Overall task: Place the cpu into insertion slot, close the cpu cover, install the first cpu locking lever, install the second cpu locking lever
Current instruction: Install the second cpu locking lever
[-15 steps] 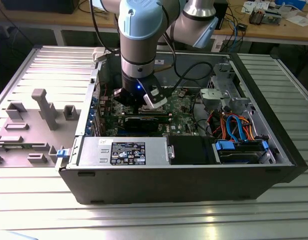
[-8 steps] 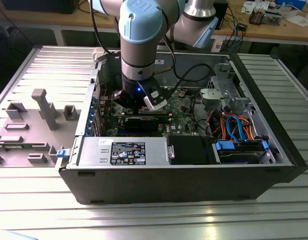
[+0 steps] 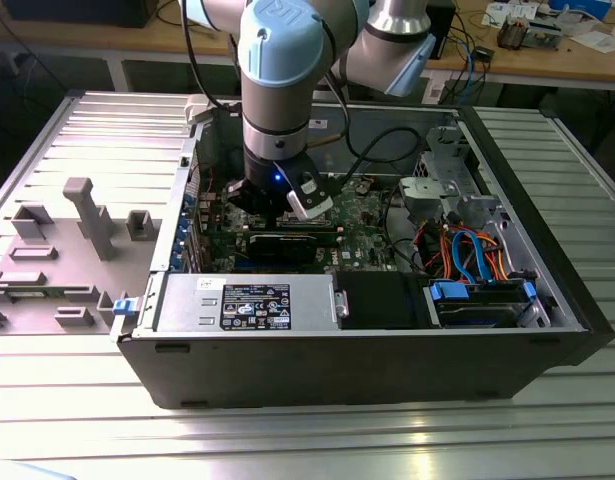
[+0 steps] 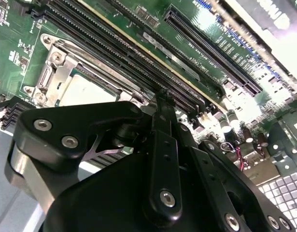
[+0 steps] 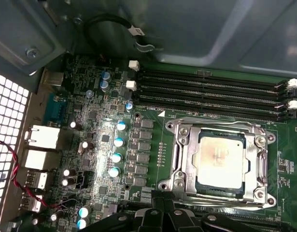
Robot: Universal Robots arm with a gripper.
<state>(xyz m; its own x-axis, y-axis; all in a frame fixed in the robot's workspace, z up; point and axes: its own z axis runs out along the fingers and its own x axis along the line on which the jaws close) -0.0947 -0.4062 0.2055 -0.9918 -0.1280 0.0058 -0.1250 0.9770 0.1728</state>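
The cpu (image 5: 219,158) lies flat in the insertion slot (image 5: 173,185) on the green board, its dull silver top facing up. The cpu cover (image 5: 183,154) sits down flat around it, with the chip visible through its square opening. In the second wrist view the cpu (image 4: 83,91) and the cover (image 4: 59,72) lie just beyond the gripper (image 4: 162,96). A thin metal rod (image 4: 107,65) runs along the socket side nearest the memory slots. The gripper (image 5: 162,210) hovers low beside the socket edge next to memory slots. In the exterior view the gripper (image 3: 277,200) reaches down inside the open computer case.
Long black memory slots (image 5: 211,92) run beside the socket. A black graphics card (image 3: 282,245) lies just in front of the gripper, with the power supply (image 3: 247,300) nearer still. Drive cage and coloured cables (image 3: 467,250) fill the case's right. Grey fixtures (image 3: 87,215) stand on the left.
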